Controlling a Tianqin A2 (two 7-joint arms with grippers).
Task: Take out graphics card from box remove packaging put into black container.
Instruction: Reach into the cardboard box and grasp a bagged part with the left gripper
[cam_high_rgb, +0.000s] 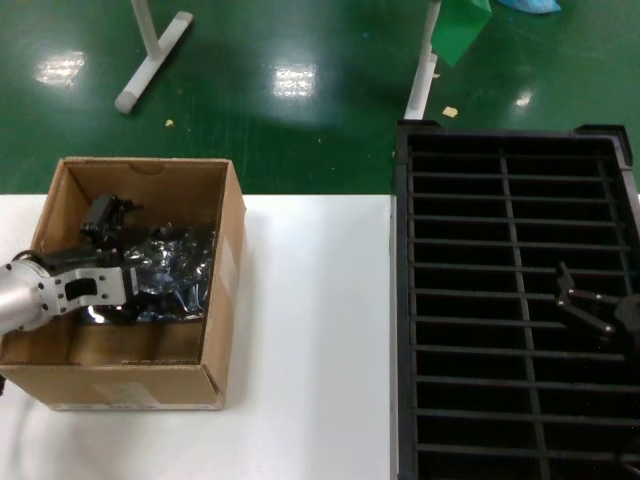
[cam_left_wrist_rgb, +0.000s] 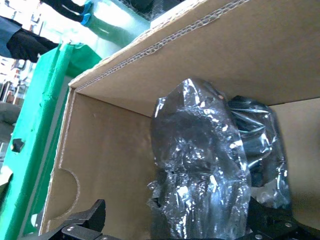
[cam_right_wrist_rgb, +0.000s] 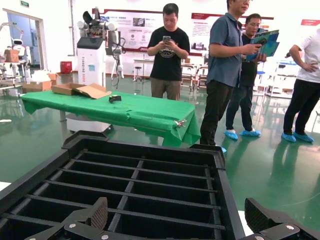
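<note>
The left gripper (cam_high_rgb: 140, 285) is down inside the brown cardboard box (cam_high_rgb: 226, 260) on the white table (cam_high_rgb: 310, 330), its fingers spread wide to either side of the crinkled silver antistatic bag (cam_left_wrist_rgb: 200, 165), without closing on it. The bag stands bunched against the box's inner wall, something dark showing through the plastic. The right gripper (cam_high_rgb: 585, 310) hovers over the slotted black container (cam_high_rgb: 500, 200) at the table's right side, jaws apart and empty.

Box (cam_high_rgb: 225, 290) walls hem the packaging (cam_high_rgb: 180, 270) (top open).
</note>
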